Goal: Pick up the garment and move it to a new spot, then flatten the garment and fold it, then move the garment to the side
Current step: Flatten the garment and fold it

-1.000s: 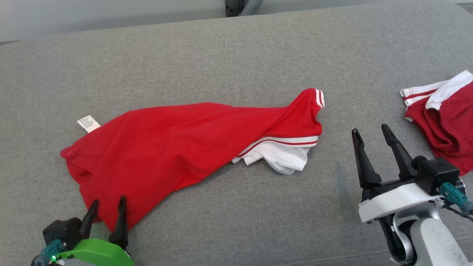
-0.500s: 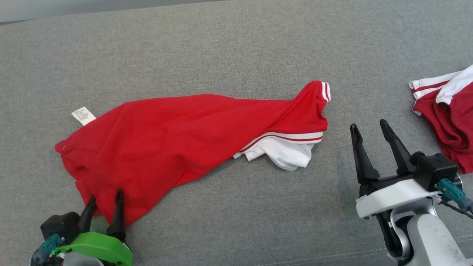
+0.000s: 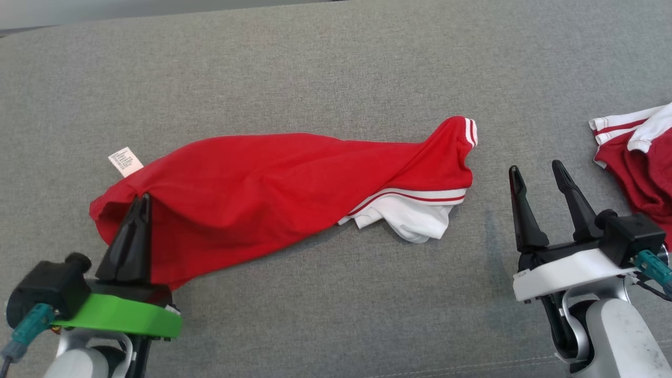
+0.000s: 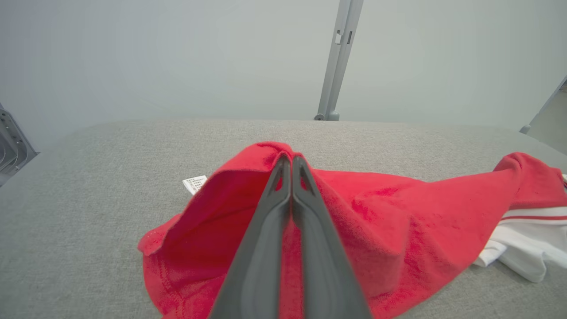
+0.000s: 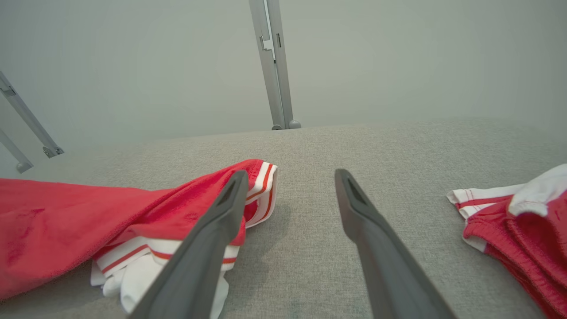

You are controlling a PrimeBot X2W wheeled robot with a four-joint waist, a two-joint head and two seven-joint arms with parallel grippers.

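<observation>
hidden: near hem of red garment (image 3: 294,168) behind left gripper (image 3: 140,202), which is pressed together pinching that hem into a peak | garment lies mid-frame on grey fabric worktop (image 3: 315,63) | white part under its striped end, shape unclear | right gripper (image 3: 535,168) spread, lower right, clear of cloth | second red garment (image 3: 638,168) cut off at right edge

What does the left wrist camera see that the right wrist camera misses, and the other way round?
Left wrist view's own: the left gripper, fingers pressed together on a lifted edge of the red garment, and a small white label beside that edge. Right wrist view's own: the right gripper, fingers spread apart with bare grey cushion between them, and a second red-and-white garment off to its right. Shared: the red garment with its white striped end, the grey cushion and a grey metal post behind.
</observation>
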